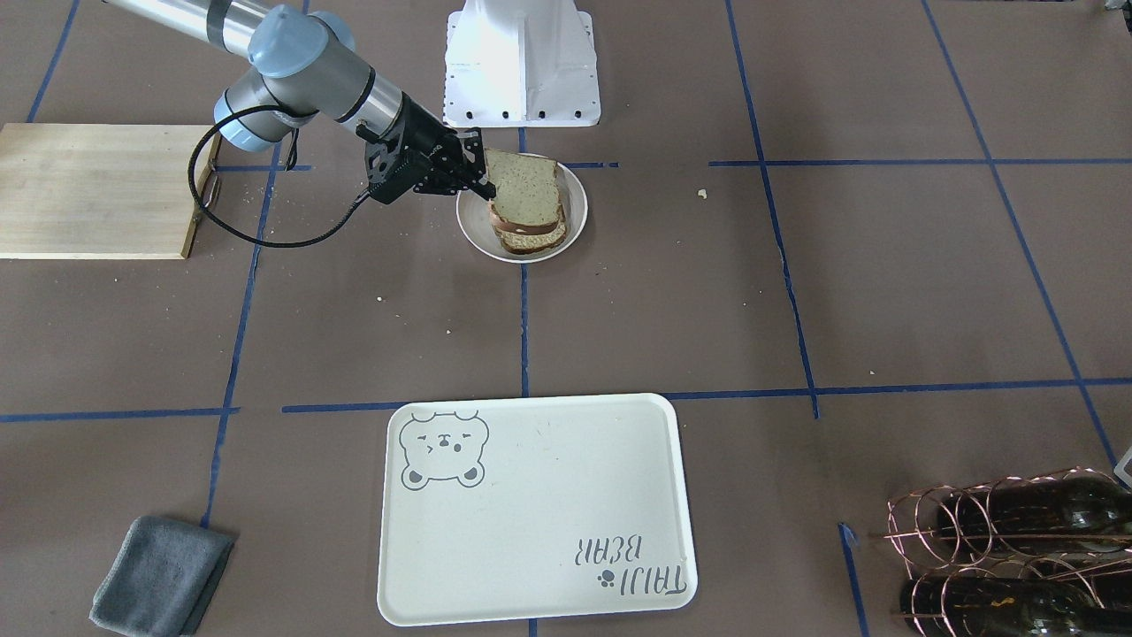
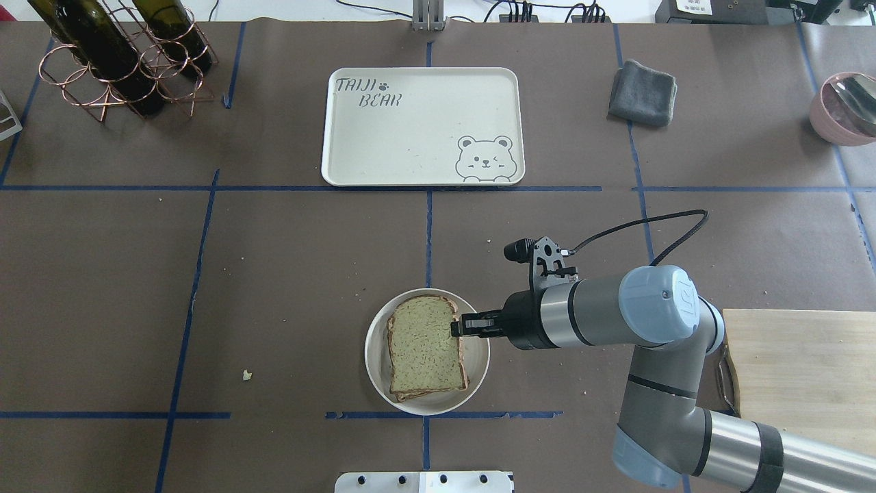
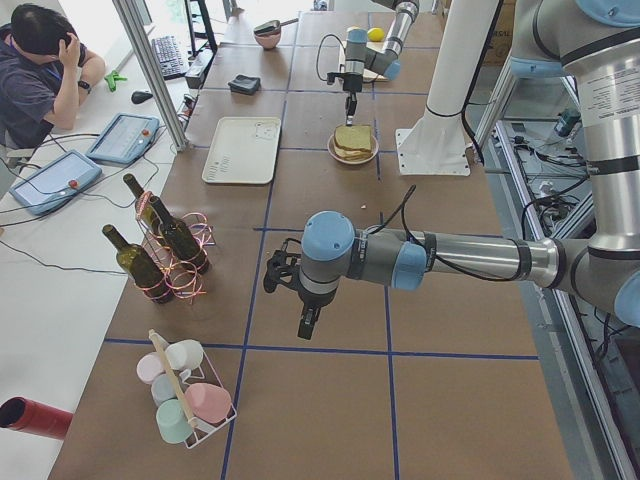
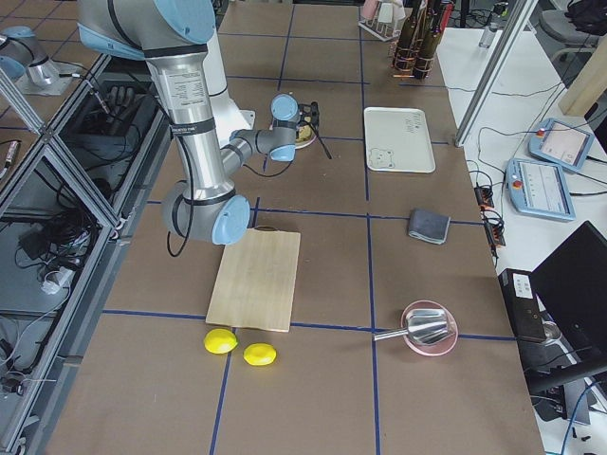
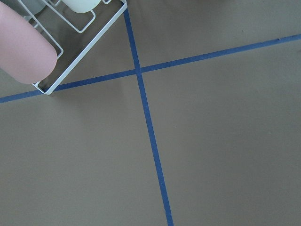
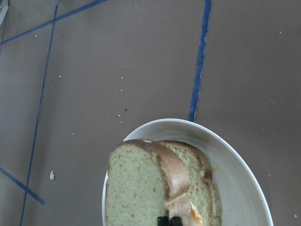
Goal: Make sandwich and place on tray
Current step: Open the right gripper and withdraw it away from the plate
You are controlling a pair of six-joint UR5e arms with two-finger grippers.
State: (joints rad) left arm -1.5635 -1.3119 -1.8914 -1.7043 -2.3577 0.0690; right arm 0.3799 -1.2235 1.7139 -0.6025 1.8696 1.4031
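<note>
The sandwich point(image 1: 526, 190) lies on a small round white plate point(image 1: 579, 199) near the robot's base; it also shows in the overhead view point(image 2: 424, 346). My right gripper point(image 2: 457, 327) is shut on the edge of the top bread slice point(image 6: 136, 188), whose gripped end sits slightly raised. A bit of white and orange egg point(image 6: 193, 214) shows between the slices. The cream tray point(image 2: 410, 130) with the bear drawing sits apart, farther across the table. My left gripper point(image 3: 307, 325) hangs over bare table far to the left; it is open.
A wooden board point(image 2: 801, 370) lies under the right arm. A grey cloth point(image 2: 642, 92) and a pink bowl point(image 2: 845, 109) sit at the far right. A copper rack of wine bottles point(image 2: 116, 58) stands far left. A cup rack point(image 5: 28, 47) is near the left wrist.
</note>
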